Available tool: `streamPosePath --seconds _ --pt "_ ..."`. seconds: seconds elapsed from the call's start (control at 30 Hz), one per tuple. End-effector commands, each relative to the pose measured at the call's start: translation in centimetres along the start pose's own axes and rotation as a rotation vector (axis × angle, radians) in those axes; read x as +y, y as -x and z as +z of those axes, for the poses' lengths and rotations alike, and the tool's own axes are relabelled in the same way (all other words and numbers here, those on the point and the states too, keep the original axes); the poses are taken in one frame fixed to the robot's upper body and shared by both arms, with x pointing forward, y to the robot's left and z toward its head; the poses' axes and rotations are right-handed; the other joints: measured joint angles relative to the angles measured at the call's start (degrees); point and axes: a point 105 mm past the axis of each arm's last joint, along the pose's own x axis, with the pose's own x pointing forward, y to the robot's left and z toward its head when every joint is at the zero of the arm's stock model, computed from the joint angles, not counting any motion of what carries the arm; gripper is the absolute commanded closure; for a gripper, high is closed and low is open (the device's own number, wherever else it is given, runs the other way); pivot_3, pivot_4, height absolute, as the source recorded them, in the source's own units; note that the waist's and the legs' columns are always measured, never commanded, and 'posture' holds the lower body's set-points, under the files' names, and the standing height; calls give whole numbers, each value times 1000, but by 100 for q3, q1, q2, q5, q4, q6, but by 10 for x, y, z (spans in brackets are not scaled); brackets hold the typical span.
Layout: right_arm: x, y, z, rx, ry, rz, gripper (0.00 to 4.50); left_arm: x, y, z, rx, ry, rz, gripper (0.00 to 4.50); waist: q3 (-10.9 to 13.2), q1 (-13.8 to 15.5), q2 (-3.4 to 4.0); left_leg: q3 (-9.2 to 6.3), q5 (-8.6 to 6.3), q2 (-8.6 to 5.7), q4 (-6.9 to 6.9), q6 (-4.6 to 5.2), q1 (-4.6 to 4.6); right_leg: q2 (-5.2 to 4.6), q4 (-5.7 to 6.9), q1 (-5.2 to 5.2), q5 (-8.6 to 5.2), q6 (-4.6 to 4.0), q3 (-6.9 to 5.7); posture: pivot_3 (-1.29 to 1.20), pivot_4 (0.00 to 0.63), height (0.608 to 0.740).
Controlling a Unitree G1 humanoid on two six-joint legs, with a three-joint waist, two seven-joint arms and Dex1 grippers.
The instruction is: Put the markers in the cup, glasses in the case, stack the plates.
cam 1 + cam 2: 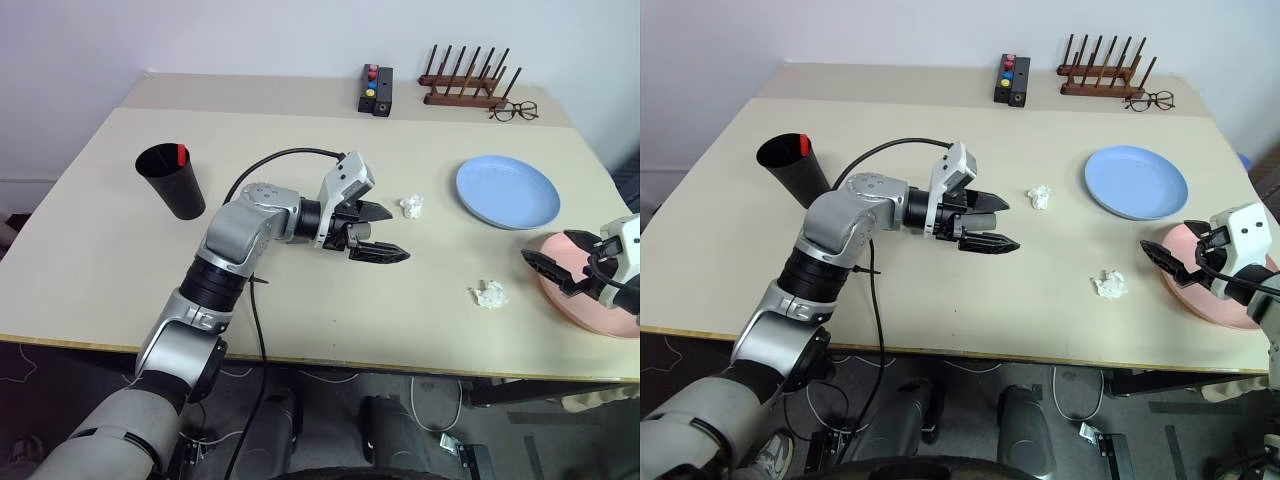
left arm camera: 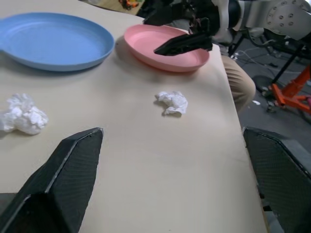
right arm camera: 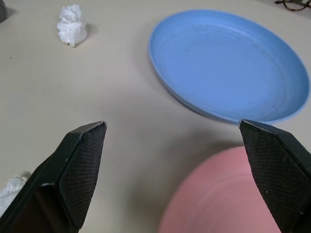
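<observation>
Edges cut off part of what I see: the pink plate (image 1: 590,295) runs off the frame at the tabletop's (image 1: 120,260) right end, beside the blue plate (image 1: 508,191). My right claw (image 1: 556,262) hangs released over its far-left part. My left claw (image 1: 372,233) is spread, gripping nothing, mid-tabletop. At the left, the black cup (image 1: 172,181) shows a marker's red cap (image 1: 181,154) at its rim; deeper inside I cannot tell.

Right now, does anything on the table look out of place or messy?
Yes: two crumpled white paper wads lie loose on the table, one near its middle and one by the front edge beside the pink plate. The pink plate also sits near the table's right edge, apart from the blue plate.
</observation>
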Motion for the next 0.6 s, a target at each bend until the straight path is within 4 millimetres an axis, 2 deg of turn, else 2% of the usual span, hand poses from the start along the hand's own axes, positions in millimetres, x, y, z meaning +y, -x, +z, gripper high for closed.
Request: streamPosePath --seconds 0.03,0.3,0.6 --pt "-3 4 -3 30 15 -7 0 -4 -1 10 -8 -46 -18 75 0 -2 0 0 0 0 0 0 0 0 0 0 0 0 0 0 150 740" --pt "-1 2 -31 128 -29 -1 0 -8 -1 3 51 -93 -62 75 0 -5 1 0 0 0 -1 0 0 0 -1 0 -1 -2 0 0 150 740" --pt "0 -2 -45 172 -39 -9 0 -10 1 1 89 -160 -78 75 0 -3 2 0 0 0 -1 0 0 0 -4 0 -1 -2 1 0 150 740"
